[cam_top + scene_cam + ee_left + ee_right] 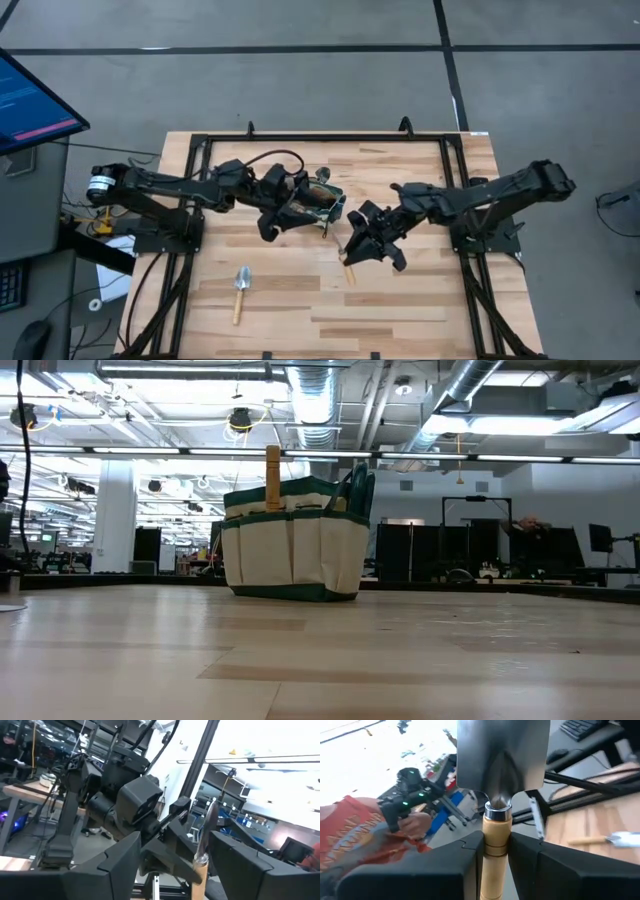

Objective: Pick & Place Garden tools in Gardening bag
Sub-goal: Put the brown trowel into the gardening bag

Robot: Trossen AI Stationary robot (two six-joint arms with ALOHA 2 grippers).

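The beige, green-trimmed gardening bag [322, 205] stands upright mid-table and also shows in the low view [295, 545]. A wooden trowel handle [272, 475] sticks up out of it. My left gripper [300, 210] is at the bag, open. Between its fingers, a trowel [200, 870] shows beyond them with its blade [207, 827] up. My right gripper [358, 245], just right of the bag, is shut on that same trowel [495, 832]. A third trowel [241, 288] lies flat on the table's near left. My right gripper pinches the trowel's wooden handle [495, 847] between its two fingers [467, 857], just behind the metal collar. The fingers lie across the handle. The silver blade [502, 755] points away past the fingertips, and the handle's free end [349, 272] points toward the near edge. The trowel is lifted off the table.
A black tube frame [200, 140] borders the table's far and side edges. A monitor [30, 100] stands off the left edge. A person in a red shirt [350, 835] holding a device is off the table's near side. Bare wood lies along the near edge.
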